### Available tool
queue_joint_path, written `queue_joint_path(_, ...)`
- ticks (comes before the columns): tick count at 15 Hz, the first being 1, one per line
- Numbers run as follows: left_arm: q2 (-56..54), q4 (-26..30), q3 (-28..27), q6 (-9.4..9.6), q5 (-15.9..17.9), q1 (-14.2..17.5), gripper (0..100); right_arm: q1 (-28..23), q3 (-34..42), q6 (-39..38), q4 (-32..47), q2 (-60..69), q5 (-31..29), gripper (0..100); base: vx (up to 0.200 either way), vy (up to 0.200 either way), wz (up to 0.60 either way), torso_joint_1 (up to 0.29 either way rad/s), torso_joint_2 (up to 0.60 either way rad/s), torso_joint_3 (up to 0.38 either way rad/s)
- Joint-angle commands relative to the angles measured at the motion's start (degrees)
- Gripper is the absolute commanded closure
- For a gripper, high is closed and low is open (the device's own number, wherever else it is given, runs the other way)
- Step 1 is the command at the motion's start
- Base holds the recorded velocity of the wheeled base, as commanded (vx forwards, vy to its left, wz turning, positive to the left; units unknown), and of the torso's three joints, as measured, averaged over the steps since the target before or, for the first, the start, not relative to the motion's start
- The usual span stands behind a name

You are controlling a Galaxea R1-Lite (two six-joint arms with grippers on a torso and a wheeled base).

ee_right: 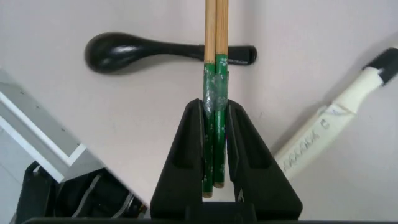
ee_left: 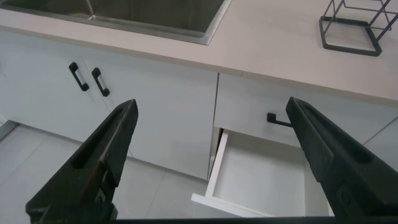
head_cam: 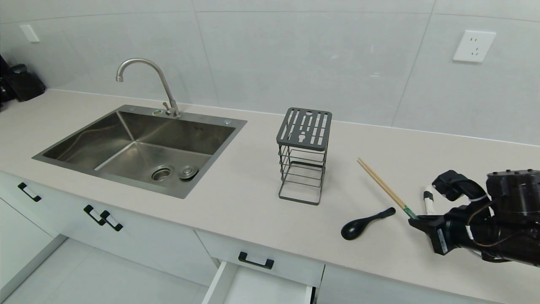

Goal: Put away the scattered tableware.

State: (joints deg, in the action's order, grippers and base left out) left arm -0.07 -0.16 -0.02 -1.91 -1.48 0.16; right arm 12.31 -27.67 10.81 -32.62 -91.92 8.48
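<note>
A pair of chopsticks [head_cam: 382, 182] was clamped by its green end in the right gripper [head_cam: 415, 218] at the near right of the counter [head_cam: 236, 185], with a black spoon [head_cam: 363, 223] just to the left. The left gripper [ee_left: 211, 106] hung above counter level, jaws wide apart, before an open drawer [ee_left: 261, 180]. Gripped only at one end, the sticks could pivot or scissor apart and miss a slot in the rack [head_cam: 303, 156] standing mid-counter.

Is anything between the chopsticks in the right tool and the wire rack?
Nothing visible: bare counter lies between the chopsticks and the wire rack. The black spoon lies flat, nearer the front edge.
</note>
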Motion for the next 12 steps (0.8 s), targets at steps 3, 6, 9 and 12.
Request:
queue_joint_path(3,0.07,-0.02,0.02,-0.02,-0.02,0.02,0,2.72,5.7,0.96,-0.51,15.1,0.3,100,0.0,0.0,0.0,0.0,0.0,0.0)
queue_joint_path(6,0.07,-0.02,0.02,-0.11,-0.11,0.02,0,5.44,6.75,1.05,-0.51,21.25,0.66,100,0.0,0.0,0.0,0.0,0.0,0.0)
queue_joint_path(9,0.07,-0.02,0.02,-0.02,-0.02,0.02,0,6.67,5.52,4.74,-0.51,24.24,2.5,100,0.0,0.0,0.0,0.0,0.0,0.0)
queue_joint_path(12,0.07,-0.02,0.02,-0.02,-0.02,0.02,0,7.2,3.33,10.54,-0.34,24.77,6.19,100,0.0,0.0,0.0,0.0,0.0,0.0)
